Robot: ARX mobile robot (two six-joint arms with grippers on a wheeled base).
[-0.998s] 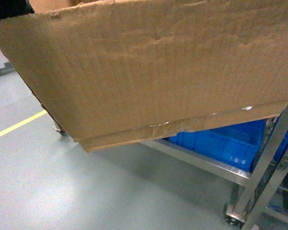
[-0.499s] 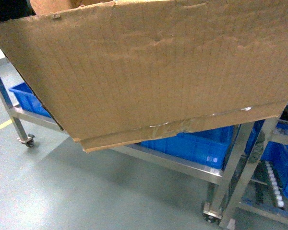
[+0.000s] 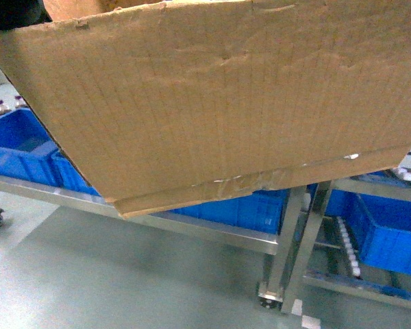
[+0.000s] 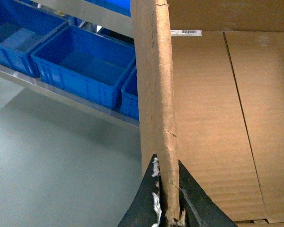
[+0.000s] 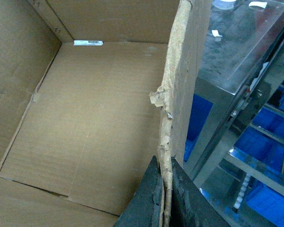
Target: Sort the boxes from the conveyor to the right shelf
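Observation:
A large brown cardboard box (image 3: 226, 103) hangs in the air and fills the upper head view, tilted, with wrinkled clear tape along its bottom seam. Its inside (image 5: 94, 109) is empty except for a small white label. My left gripper (image 4: 166, 189) is shut on the box's left wall (image 4: 154, 94). My right gripper (image 5: 165, 189) is shut on the ragged right wall (image 5: 177, 94). The box hides both grippers in the head view. The right shelf (image 3: 370, 188), a steel rack with white roller wheels (image 3: 347, 243), stands low at the right. The conveyor is out of view.
A long steel rack (image 3: 192, 229) carries blue plastic crates (image 3: 20, 147) under and behind the box. More blue crates (image 3: 390, 233) sit in the roller rack. A caster wheel (image 3: 270, 299) marks the rack's corner post. Grey-green floor (image 3: 123, 281) lies in front.
The racks and blue crates have slid leftward across the head view and the yellow floor line has left it. The box stays held the same way in both grippers.

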